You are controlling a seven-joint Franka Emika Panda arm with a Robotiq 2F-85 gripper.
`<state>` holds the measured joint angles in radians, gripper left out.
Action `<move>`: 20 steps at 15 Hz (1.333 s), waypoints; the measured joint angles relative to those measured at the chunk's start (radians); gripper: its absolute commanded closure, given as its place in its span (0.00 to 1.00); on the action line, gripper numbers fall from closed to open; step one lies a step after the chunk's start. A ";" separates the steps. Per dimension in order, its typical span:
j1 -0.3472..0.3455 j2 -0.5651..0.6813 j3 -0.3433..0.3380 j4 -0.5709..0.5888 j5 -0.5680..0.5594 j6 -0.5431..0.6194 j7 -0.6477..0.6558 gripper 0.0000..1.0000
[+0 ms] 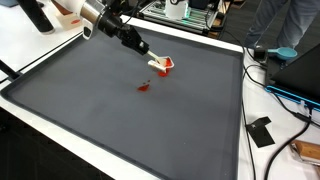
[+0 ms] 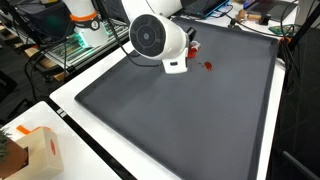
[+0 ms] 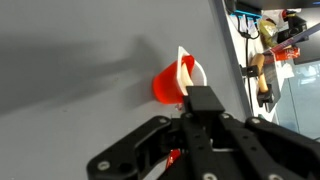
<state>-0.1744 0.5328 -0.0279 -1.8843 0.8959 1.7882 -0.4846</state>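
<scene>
The black Robotiq gripper is seen clenched on a thin cream-coloured stick, whose far end is in a small red and white cup-shaped object. In the wrist view the fingertips are close together in front of the near side of the cup-shaped object, so that they look like one black block. The object is tilted on its side there, with its white part turned upward. Whether it rests on the surface or is held just above it cannot be told.

The cup-shaped object is found over a large dark grey mat that covers most of a white table. In an exterior view it lies nearer the far edge of the mat than the near edge, about midway along that edge.

A small red spill lies on the mat just beside the gripper, towards the middle of the mat and apart from the cup-shaped object. It is also seen in an exterior view, close to the far edge of the mat, where the gripper itself is hidden behind the round white joint of the arm.

A cream-white box stands off the mat by a near corner of the table.
</scene>
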 measured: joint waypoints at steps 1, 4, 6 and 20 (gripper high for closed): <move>0.000 0.000 -0.002 0.000 0.000 -0.004 0.012 0.97; -0.004 0.001 -0.007 0.001 0.000 -0.017 0.051 0.97; -0.005 0.004 -0.012 0.001 0.000 -0.026 0.079 0.97; -0.009 0.014 -0.017 0.034 0.013 -0.051 0.131 0.97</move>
<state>-0.1829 0.5470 -0.0445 -1.8505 0.9087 1.7369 -0.3534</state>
